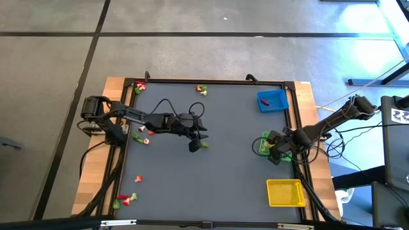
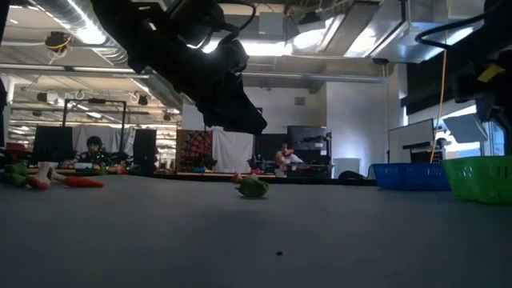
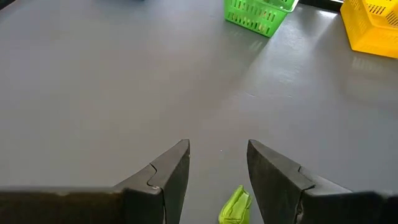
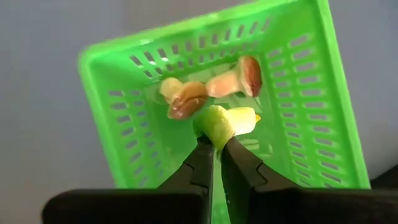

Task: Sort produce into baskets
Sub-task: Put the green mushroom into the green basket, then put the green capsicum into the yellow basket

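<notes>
Green leafy piece (image 4: pixel 217 124) pinched between the nearly closed fingers of right gripper (image 4: pixel 216 148), held over the green basket (image 4: pixel 311 81) at the table's right edge. Two brownish mushroom-like pieces (image 4: pixel 239 78) already lying inside that basket. Step in hand, by judgement: delivery of green produce to green basket; next move calls for spreading the fingers so the piece drops within the walls, then lifting clear without dragging the basket.

Left gripper (image 3: pixel 217 171) low over mid-table, fingers spread, a second green piece (image 3: pixel 235 206) lying between and just below the fingertips, not gripped. Same piece on the mat in low view (image 2: pixel 253 186). Next for this arm: lower, centre on the piece, close; small and lumpy, so likely to squirt sideways if off-centre.

Blue basket (image 1: pixel 272 100) at far right corner, one red item inside. Yellow basket (image 1: pixel 285 192) at near right corner, contents not discernible. Loose produce clusters remaining at far left corner (image 1: pixel 139 85), far edge (image 1: pixel 202 90), left side (image 1: pixel 139 137) and near left corner (image 1: pixel 125 200). Sorting far from finished.
</notes>
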`<act>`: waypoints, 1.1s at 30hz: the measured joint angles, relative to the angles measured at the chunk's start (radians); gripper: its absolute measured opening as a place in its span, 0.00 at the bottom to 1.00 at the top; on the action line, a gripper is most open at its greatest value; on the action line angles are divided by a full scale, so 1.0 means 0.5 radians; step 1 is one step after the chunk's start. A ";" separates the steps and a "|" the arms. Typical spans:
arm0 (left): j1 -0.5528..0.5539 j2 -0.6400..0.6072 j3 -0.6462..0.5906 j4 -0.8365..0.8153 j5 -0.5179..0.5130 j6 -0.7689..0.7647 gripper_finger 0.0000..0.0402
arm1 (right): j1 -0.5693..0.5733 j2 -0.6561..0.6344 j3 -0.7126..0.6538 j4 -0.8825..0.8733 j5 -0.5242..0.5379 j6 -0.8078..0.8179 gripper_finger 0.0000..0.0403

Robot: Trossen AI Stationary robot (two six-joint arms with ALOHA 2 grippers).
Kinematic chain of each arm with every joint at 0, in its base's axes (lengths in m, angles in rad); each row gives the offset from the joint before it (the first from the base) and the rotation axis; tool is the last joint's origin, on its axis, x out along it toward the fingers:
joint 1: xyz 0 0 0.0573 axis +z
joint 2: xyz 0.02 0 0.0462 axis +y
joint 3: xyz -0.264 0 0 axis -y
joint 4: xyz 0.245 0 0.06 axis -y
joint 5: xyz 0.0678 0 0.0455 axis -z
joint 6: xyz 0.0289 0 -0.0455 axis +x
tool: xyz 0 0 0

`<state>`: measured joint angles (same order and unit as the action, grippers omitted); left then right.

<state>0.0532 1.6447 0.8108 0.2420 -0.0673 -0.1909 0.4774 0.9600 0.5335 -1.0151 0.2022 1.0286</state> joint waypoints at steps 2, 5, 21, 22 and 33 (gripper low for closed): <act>0.000 0.000 0.000 0.000 0.000 0.002 0.39 | 0.000 0.000 -0.001 0.008 0.000 0.000 0.10; 0.000 0.000 0.000 0.001 0.000 0.005 0.39 | 0.000 0.000 -0.001 0.004 -0.001 -0.001 0.20; -0.001 -0.001 0.000 0.000 0.046 0.018 0.39 | 0.000 -0.002 0.345 0.199 0.361 -0.418 0.42; -0.001 0.000 0.000 0.000 0.066 0.018 0.39 | 0.000 -0.002 0.351 0.283 0.408 -0.481 0.42; -0.088 0.000 0.000 -0.235 0.144 0.093 0.39 | 0.000 0.219 0.352 1.175 0.760 -1.200 0.42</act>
<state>0.0092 1.6445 0.8108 0.1245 0.0045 -0.1444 0.4774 1.0696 0.7094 -0.4277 0.5823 0.4287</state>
